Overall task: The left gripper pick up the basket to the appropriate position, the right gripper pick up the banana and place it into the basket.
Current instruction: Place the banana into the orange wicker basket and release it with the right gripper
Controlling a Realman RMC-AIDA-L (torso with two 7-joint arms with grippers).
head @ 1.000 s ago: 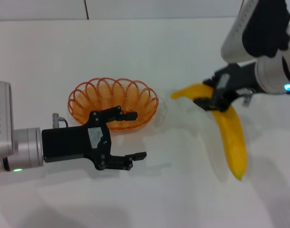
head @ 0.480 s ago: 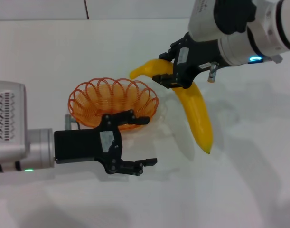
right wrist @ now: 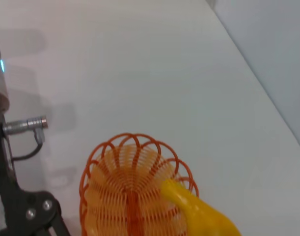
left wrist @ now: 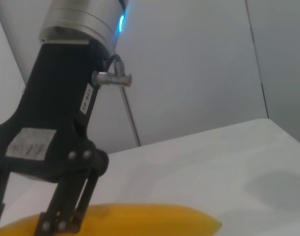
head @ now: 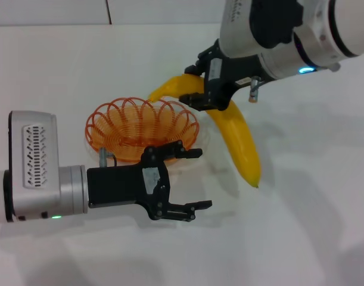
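Note:
The orange wire basket (head: 134, 125) stands on the white table. My left gripper (head: 202, 179) is open and empty, low at the basket's front right; its upper finger (head: 176, 152) lies across the front rim. My right gripper (head: 201, 97) is shut on the yellow banana (head: 238, 140) near its stem end and holds it in the air. The stem end hangs over the basket's far right rim, and the long end points down to the right of the basket. The right wrist view shows the basket (right wrist: 125, 191) below the banana's stem end (right wrist: 199, 216). The left wrist view shows the banana (left wrist: 140, 221) in the right gripper (left wrist: 51, 216).
The white table (head: 301, 226) stretches around the basket. A wall with a dark seam (head: 108, 11) runs along the table's far edge. The right arm's white housing (head: 277, 36) hangs over the table's far right part.
My right gripper has carried the banana up and left, from the table's right side to the basket's far right rim. My left gripper has moved right along the basket's front.

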